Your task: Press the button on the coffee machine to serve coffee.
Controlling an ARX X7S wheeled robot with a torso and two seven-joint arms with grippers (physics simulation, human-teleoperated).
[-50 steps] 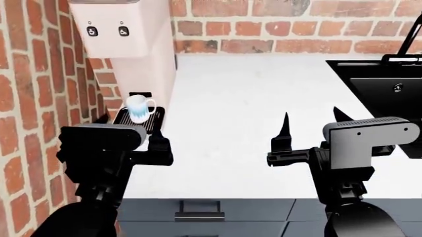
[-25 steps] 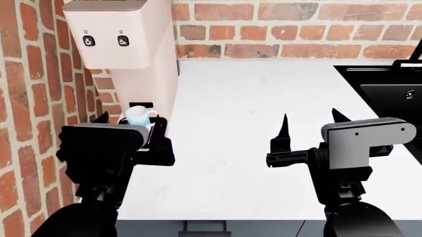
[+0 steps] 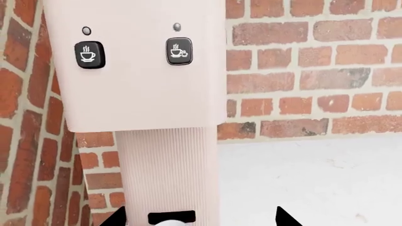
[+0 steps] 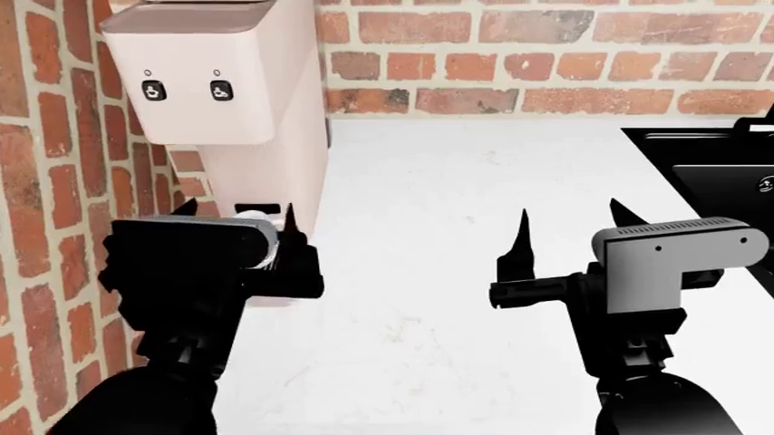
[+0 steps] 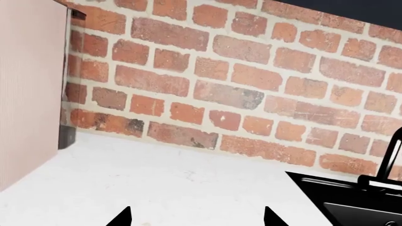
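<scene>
Bright, even light — sharp renders.

Coffee machine [image 4: 260, 100] pale pink-beige, blk icon buttons [image 3: 90, 54]; wall [image 5: 251, 89] red brick; counter [image 4: 484, 272] white.

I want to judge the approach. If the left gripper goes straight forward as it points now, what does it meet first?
Most likely the ribbed column of the coffee machine, low down, well below the two buttons. The left gripper has open fingers; depth is unclear.
</scene>
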